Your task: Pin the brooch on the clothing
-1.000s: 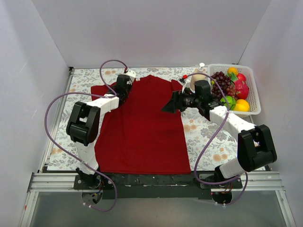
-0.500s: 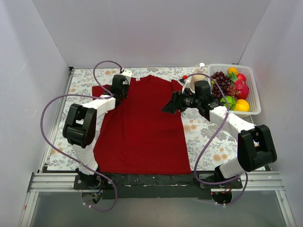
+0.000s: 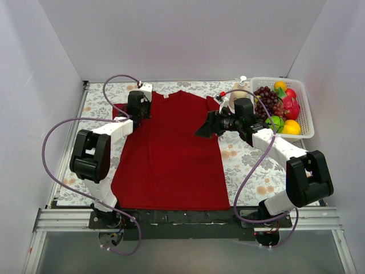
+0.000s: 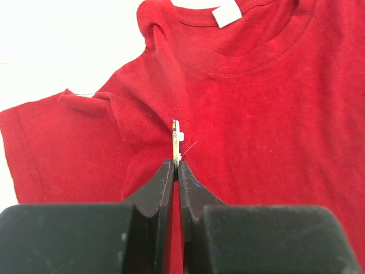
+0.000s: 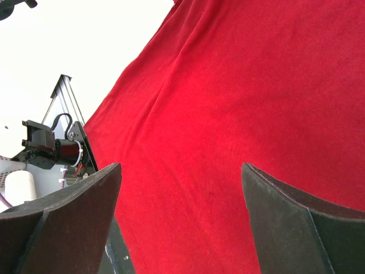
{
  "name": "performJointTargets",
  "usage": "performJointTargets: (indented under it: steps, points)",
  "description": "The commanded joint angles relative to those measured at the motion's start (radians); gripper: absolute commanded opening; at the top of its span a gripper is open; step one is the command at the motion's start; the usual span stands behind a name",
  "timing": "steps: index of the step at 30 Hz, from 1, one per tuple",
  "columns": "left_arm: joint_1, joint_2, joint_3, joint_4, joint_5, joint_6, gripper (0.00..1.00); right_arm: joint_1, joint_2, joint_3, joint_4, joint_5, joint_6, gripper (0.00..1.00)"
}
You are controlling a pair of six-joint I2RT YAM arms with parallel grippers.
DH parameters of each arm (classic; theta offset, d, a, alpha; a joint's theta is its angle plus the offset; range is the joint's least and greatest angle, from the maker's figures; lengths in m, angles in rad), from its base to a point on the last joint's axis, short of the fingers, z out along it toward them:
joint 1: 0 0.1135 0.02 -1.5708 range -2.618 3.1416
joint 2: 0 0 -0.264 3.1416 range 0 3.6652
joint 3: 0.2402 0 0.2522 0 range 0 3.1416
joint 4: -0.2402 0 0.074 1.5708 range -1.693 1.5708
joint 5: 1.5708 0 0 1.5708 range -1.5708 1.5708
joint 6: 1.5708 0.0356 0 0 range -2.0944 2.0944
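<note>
**Top external view.**
- Clothing point(image 3: 171, 154): one dark red short-sleeved T-shirt. It lies flat on the flower-patterned table point(image 3: 245, 165), with the hem at the near edge and the neck toward the far edge. A small white label point(image 3: 166, 96) shows inside the neck.
- Left gripper point(image 3: 137, 109): over the shirt's shoulder on the left-edge side, near the far edge. Its finger spread cannot be told from here.
- Right gripper point(image 3: 201, 131): over the shirt's right margin, about midway between the near and far edges.
- White basket point(image 3: 308, 123): at the far right corner, filled with mixed fruit.

**Left wrist view.**
- Brooch point(image 4: 177, 138): seen edge-on as a thin pale sliver with a small white tab on one side. A fine hair-like wire juts out to the right. Its face is not visible.
- It stands upright, pinched between the two black fingertips, which are drawn in to a narrow slit.
- Its upper end meets a ridge of red cloth between the sleeve and the collar, below the label.

**Right wrist view.**
- Fingers point(image 5: 68, 211): spread wide and holding nothing.
- Red fabric fills the gap between them, with soft lengthwise folds.
</note>
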Motion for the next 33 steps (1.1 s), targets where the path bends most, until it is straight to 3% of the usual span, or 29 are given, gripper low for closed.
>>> performJointTargets:
  steps: [1, 33]
  points:
    - [0.018, -0.087, -0.026, 0.039, 0.070, -0.037, 0.00, -0.003, -0.004, -0.009, 0.039, -0.025, 0.000, 0.92]
    - [0.096, -0.204, -0.135, 0.234, 0.342, -0.215, 0.00, -0.001, -0.002, -0.020, 0.039, -0.028, 0.001, 0.92]
